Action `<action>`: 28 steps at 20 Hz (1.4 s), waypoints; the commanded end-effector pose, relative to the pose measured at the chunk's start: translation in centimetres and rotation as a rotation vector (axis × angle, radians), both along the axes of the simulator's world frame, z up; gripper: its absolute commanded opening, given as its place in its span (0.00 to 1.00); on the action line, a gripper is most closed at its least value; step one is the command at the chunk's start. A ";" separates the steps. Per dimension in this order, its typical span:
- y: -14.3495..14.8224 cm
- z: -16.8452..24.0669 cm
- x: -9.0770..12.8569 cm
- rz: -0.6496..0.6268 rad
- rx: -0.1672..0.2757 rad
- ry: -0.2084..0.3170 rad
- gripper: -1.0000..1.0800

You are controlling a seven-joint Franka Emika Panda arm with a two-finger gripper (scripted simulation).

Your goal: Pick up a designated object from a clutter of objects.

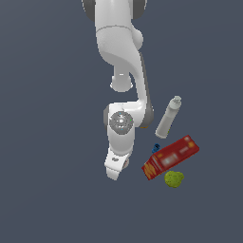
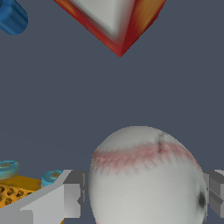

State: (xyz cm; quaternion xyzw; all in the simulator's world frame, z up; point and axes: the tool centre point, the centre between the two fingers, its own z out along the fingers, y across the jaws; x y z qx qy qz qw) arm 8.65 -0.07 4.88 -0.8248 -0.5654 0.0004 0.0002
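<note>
A white robot arm (image 1: 124,71) reaches down from the top of the exterior view, its joints folding so the wrist points at the floor. The gripper (image 1: 115,172) hangs at its lowest end, seen there only as a white block, its jaws hidden. In the wrist view the two grey fingers (image 2: 72,192) stand apart on either side of the white ball (image 2: 146,179), close against it; whether they press on it cannot be told.

one bottle (image 1: 169,117), one red box (image 1: 170,157), two balls (image 2: 146,179)
</note>
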 end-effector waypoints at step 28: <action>0.6 6.1 -3.8 0.001 -0.003 -0.001 0.00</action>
